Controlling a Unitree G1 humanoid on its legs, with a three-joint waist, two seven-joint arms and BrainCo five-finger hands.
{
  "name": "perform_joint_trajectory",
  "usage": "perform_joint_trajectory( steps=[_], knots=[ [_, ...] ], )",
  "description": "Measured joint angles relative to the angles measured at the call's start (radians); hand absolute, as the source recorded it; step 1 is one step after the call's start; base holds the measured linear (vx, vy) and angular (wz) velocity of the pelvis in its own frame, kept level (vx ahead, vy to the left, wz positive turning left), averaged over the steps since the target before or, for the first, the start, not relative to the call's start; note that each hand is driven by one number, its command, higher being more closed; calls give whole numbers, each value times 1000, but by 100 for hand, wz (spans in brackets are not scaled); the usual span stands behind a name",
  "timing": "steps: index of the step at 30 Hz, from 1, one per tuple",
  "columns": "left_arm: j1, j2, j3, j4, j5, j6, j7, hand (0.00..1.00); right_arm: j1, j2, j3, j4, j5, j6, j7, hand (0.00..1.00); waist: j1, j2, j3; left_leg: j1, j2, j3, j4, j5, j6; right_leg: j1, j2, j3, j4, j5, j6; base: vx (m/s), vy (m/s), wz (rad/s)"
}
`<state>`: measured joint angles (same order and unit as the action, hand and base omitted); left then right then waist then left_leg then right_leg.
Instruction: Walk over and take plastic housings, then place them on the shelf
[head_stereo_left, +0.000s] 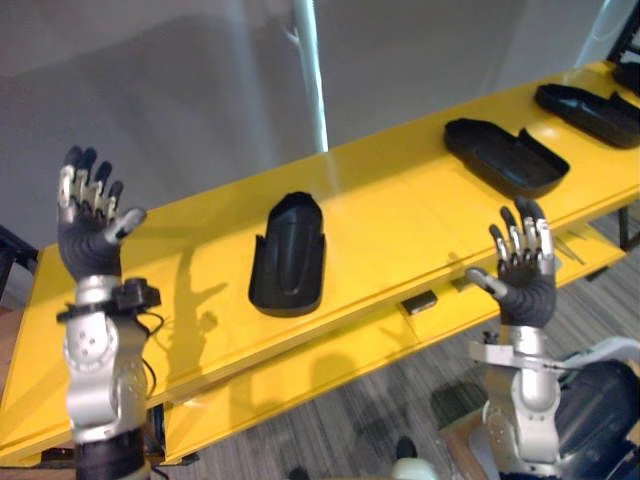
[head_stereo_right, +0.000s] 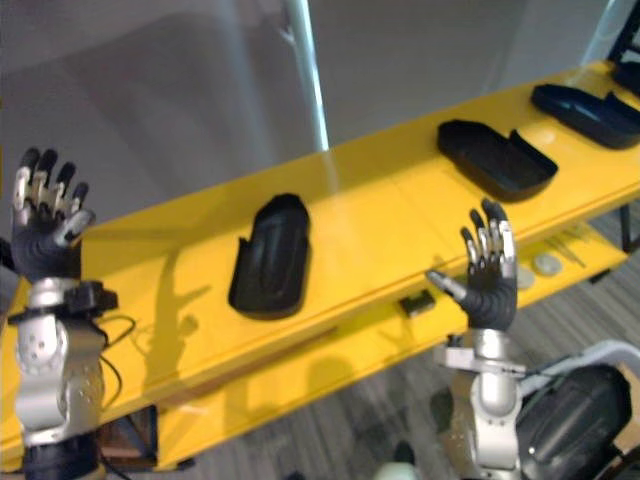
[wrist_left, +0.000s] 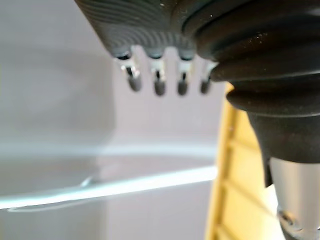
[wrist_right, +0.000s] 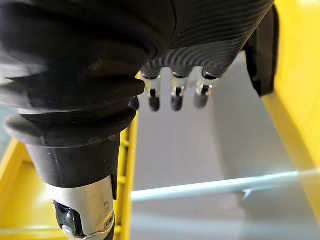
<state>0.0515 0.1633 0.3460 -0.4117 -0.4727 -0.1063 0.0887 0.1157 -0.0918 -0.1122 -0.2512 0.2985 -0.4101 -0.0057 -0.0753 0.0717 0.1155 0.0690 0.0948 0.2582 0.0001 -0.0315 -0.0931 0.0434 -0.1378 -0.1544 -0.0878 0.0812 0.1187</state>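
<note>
The left hand (head_stereo_left: 90, 225) is hanging raised at about 9 o'clock in the head view, palm turned toward the yellow shelf (head_stereo_left: 400, 215). Its fingers (wrist_left: 159, 85) are standing straight and spread wide, gripping nothing. The right hand (head_stereo_left: 525, 270) is hanging raised at about 4 o'clock, in front of the shelf's front edge. Its fingers (wrist_right: 175, 97) are likewise reaching out straight and wide, and its thumb is pointing toward 9 o'clock; it too is carrying nothing.

Four black plastic housings are lying on the shelf's top board, well apart from each other and from both hands. The nearest housing (head_stereo_left: 288, 255) is sitting close to the middle of the view, between the two hands, hollow side up, with its rounded end pointing toward 12 o'clock. The next housing (head_stereo_left: 505, 155) is lying at about 2 o'clock from it, hollow side up. The two far housings are lying beyond that one, near the view's 2 o'clock corner.

A lower shelf board (head_stereo_left: 330, 355) is showing under the top board, with a small dark part (head_stereo_left: 420, 300) and two pale round pieces (head_stereo_right: 547, 263) resting on it.
</note>
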Motion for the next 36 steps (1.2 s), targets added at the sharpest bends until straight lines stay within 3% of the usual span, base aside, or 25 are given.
perform_joint_trajectory(
  steps=[3,4,10,14,16,22,30,36],
  knots=[
    [59,-60,-5,-13,11,-56,-5,0,-2,16,-12,19,-3,0,-19,0,14,-9,-5,10,0,-9,-6,1,-1,15,6,-15,-2,0,-1,-7,-16,12],
    [145,-182,84,-64,129,-416,137,0,4,79,-43,66,-17,0,-60,0,61,-77,-23,35,3,-30,-32,10,-3,44,12,-40,-2,-7,-9,3,-2,3],
    [145,-182,84,-88,132,-416,144,0,3,79,-42,66,-17,0,-60,0,62,-86,-12,34,2,-32,-31,10,-3,44,11,-40,5,-7,-9,0,0,0],
    [144,-181,91,-87,181,-416,213,0,-6,79,-43,65,-16,0,-59,0,66,-102,14,13,2,-37,-23,9,-3,29,10,-45,-2,-8,-10,-2,-1,4],
    [136,-181,113,-83,242,-415,289,0,-13,74,-45,64,-15,0,-59,0,66,-112,29,-20,1,-54,-12,10,-3,9,9,-57,-2,-7,-9,-14,-6,16],
    [135,-215,201,-37,372,-410,529,0,-31,56,-58,64,8,13,-58,0,86,-111,34,-35,0,-69,8,1,1,17,8,-70,8,-5,-8,41,2,10],
    [177,-218,299,114,412,-375,613,0,-43,56,-59,67,30,24,-48,0,93,-102,40,-9,-15,-86,13,-15,11,55,-9,-91,8,-11,-3,-19,20,4],
    [186,-217,376,269,420,-375,787,0,-44,56,-51,87,31,23,-62,0,94,-95,43,-2,-21,-87,6,-17,10,59,-18,-96,8,-21,-2,-15,8,-1]
  ],
)
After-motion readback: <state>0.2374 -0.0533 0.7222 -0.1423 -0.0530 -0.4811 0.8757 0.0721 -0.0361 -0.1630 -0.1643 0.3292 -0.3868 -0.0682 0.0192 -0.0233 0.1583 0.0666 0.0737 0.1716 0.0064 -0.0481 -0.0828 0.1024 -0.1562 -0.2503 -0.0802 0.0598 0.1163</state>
